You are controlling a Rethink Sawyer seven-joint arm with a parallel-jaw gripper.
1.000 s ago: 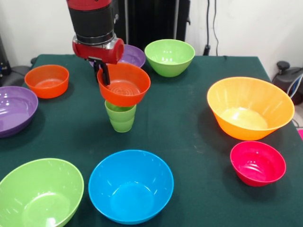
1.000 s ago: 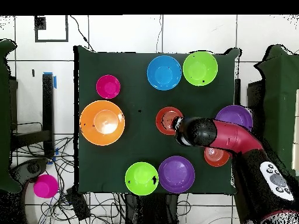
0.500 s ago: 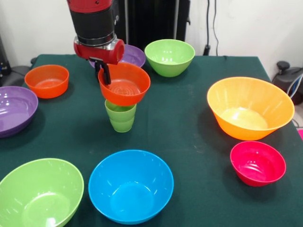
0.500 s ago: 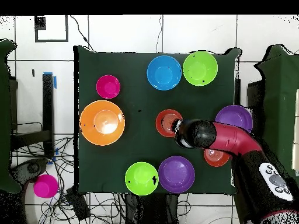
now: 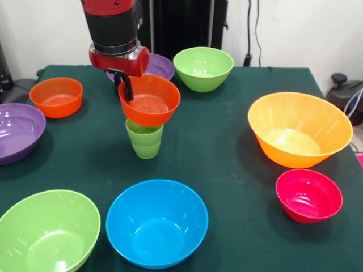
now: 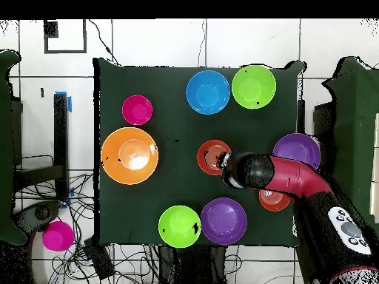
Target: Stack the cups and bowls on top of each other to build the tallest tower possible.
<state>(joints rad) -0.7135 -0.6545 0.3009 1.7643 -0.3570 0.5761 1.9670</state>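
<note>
Dark green tabletop holds scattered bowls. Near its centre, a light-green cup stands upright with a small orange-red bowl on top, its rim pinched at 9 o'clock by the gripper. A blue bowl sits at the cup's 6 o'clock.

On a dark green tablecloth sit a light-green cup under an orange-red bowl, a blue bowl, a large orange bowl, a pink-red bowl, lime-green bowls and purple bowls. The arm is red and black.
</note>
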